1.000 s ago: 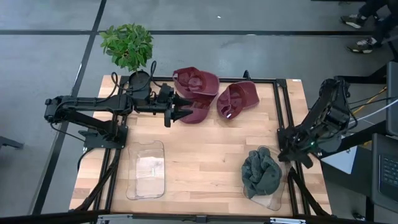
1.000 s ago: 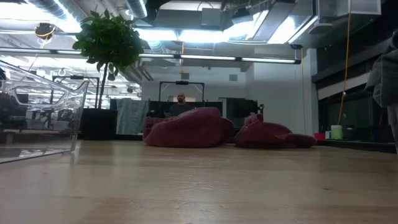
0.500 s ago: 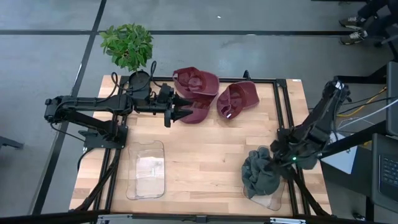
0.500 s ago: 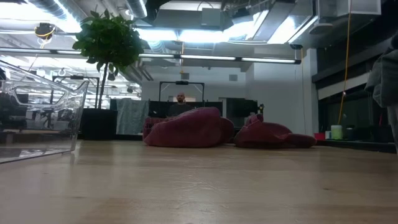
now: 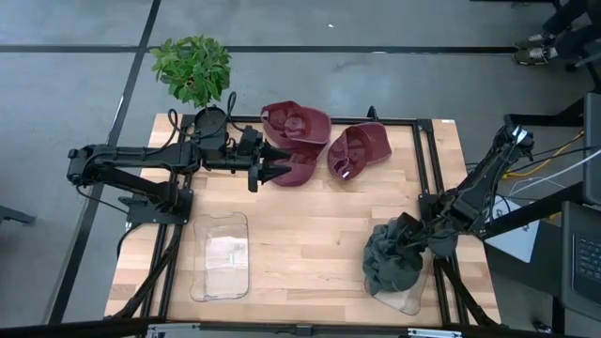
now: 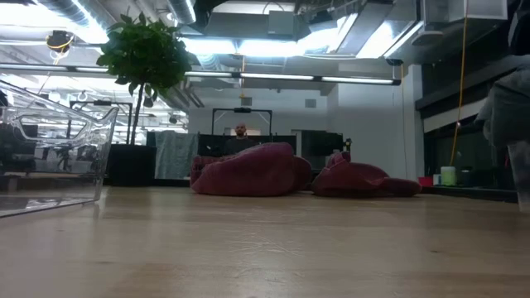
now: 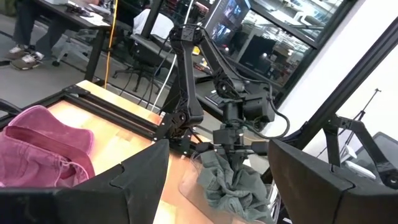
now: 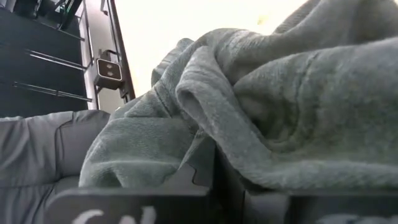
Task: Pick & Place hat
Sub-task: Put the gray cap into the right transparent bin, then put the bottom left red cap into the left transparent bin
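Maroon hats lie upturned near the table's far edge: one [image 5: 297, 123], another just nearer [image 5: 299, 169], a third [image 5: 358, 148] to their right. They show in the low view [image 6: 248, 172] too. My left gripper [image 5: 274, 163] is open, level, pointing right, its tips high over the nearer hat's left part. A pink hat [image 7: 37, 149] shows beside its fingers. A grey-green fleece bundle [image 5: 392, 258] sits in a clear tray at the right near side. My right gripper [image 5: 414, 232] is down on its top, shut on it. My right gripper [image 8: 216, 177] is shut on a raised fold [image 8: 205, 134] at the top of the fleece bundle, on its right side. It comes from above and from the table's right, slanting down. The bundle's bulk rests in the clear tray; the number of layers cannot be told.
A second clear tray [image 5: 221, 255] lies at the left near side. The tray under the fleece shows its rim [image 5: 410, 302]. A potted plant [image 5: 192, 68] stands at the far left corner. A black frame [image 5: 427, 160] runs along the table's edges. Bare wood lies in the middle.
My right arm has swung from the table's right edge toward the left and down onto the fleece bundle. The bundle's top right has bunched up toward the gripper, and its edge in the low view has shifted. The left arm and maroon hats have kept still.
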Motion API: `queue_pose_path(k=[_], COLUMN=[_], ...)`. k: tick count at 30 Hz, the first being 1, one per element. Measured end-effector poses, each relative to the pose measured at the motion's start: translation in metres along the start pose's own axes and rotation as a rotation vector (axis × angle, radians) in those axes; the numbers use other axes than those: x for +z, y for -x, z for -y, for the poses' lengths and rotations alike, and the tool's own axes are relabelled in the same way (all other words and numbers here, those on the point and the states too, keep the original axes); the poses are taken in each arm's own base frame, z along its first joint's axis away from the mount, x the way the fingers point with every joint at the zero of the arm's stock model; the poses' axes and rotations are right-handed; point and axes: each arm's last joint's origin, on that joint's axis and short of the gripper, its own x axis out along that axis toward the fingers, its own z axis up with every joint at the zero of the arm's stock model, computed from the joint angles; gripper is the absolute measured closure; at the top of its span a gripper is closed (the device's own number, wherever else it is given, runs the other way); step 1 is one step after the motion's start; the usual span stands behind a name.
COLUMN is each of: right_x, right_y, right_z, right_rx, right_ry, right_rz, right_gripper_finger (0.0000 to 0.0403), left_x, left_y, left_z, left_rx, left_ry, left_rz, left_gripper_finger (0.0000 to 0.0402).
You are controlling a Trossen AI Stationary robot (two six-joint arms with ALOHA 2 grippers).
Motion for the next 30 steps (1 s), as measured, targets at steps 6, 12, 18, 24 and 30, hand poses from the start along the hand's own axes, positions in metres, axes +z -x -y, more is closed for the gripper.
queue_pose_path(k=[6,12,18,24,30], right_x=[0.008,0.025,0.041,0.048,0.055], right_y=[0.013,0.047,0.081,0.093,0.092], right_z=[-0.011,-0.028,-0.043,-0.052,-0.052], right_rx=[0.078,0.119,0.147,0.185,0.144], right_ry=[0.081,0.136,0.253,0.280,0.238], right_rz=[0.021,0.039,0.092,0.112,0.244], right_gripper_finger=[0.0389,0.0389,0.0389,0.0389,0.0389], left_x=[0.000,0.000,0.000,0.000,0.000], left_y=[0.000,0.000,0.000,0.000,0.000], left_z=[0.000,0.000,0.000,0.000,0.000], left_rx=[0.001,0.001,0.002,0.002,0.002], left_ry=[-0.034,-0.046,-0.046,-0.038,-0.047], left_rz=[0.000,0.000,-0.002,-0.002,-0.001], left_gripper_finger=[0.0133,0.0133,0.0133,0.0133,0.0133])
